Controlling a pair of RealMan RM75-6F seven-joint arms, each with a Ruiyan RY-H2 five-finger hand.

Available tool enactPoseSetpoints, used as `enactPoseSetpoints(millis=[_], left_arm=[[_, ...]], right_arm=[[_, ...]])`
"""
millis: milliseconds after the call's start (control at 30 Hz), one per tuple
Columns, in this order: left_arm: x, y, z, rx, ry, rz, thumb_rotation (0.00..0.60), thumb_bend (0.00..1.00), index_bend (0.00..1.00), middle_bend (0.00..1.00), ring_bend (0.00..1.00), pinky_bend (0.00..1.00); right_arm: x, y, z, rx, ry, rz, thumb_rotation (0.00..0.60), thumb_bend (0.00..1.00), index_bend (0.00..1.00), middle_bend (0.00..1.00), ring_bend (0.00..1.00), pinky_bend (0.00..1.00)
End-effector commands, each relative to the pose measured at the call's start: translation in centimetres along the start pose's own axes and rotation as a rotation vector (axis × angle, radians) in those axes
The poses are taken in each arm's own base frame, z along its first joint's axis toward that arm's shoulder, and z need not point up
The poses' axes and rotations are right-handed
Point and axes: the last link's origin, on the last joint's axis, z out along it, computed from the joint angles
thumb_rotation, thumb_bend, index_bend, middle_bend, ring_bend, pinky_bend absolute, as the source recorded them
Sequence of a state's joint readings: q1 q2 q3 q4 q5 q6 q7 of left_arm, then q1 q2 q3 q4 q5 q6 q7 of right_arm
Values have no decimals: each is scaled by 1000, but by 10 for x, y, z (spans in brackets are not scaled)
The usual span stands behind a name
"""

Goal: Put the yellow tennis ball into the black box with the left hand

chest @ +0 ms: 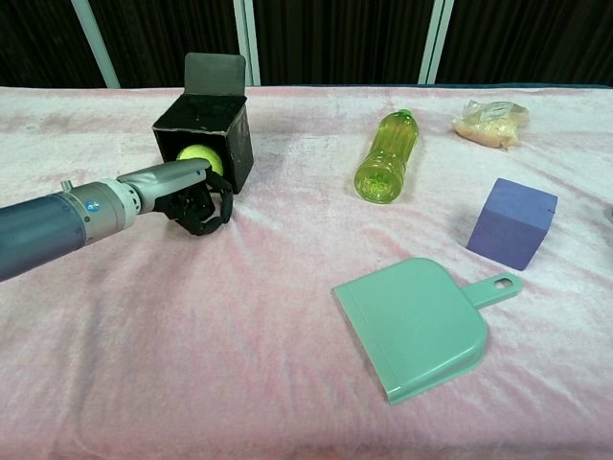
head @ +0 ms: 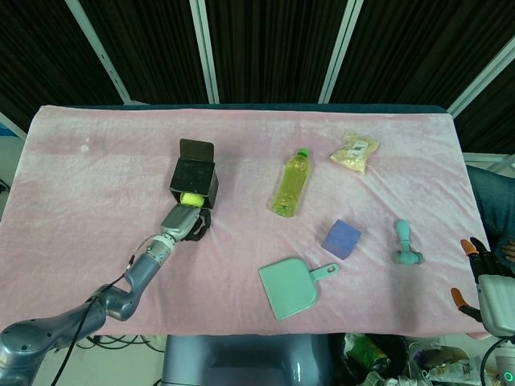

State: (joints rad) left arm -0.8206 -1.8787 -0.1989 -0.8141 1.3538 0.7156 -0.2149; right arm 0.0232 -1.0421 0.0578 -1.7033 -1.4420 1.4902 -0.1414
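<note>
The yellow tennis ball (head: 191,199) (chest: 199,156) is being pushed along the cloth by my left hand (head: 183,221) (chest: 192,195). It is right at the near side of the black box (head: 195,178) (chest: 236,151), low down at the box's foot. The box stands upright with its near side open and its lid flap raised at the back. My right hand (head: 480,265) shows at the lower right edge of the head view, off the table, with its fingers apart and nothing in them.
On the pink cloth lie a yellow-green bottle (head: 290,184) (chest: 385,154), a purple cube (head: 342,239) (chest: 512,222), a teal dustpan (head: 290,288) (chest: 419,323), a snack bag (head: 355,152) (chest: 490,122) and a teal handled tool (head: 405,244).
</note>
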Motion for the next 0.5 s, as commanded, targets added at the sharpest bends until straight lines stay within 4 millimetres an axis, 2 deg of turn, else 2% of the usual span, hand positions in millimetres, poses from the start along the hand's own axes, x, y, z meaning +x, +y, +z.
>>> enactPoseSetpoints(millis=[33, 167, 500], left_arm=[[5, 4, 11, 14, 2, 5, 600, 691, 870, 888, 791, 960], [12, 6, 24, 30, -9, 18, 600, 691, 870, 887, 790, 960], [11, 4, 27, 48, -34, 10, 600, 690, 870, 887, 790, 960]], right_arm=[[1, 0, 0, -4, 2, 3, 600, 247, 103, 57, 164, 323], [1, 0, 0, -8, 2, 7, 600, 248, 103, 57, 164, 323], [1, 0, 0, -11, 5, 5, 600, 247, 103, 57, 164, 323]])
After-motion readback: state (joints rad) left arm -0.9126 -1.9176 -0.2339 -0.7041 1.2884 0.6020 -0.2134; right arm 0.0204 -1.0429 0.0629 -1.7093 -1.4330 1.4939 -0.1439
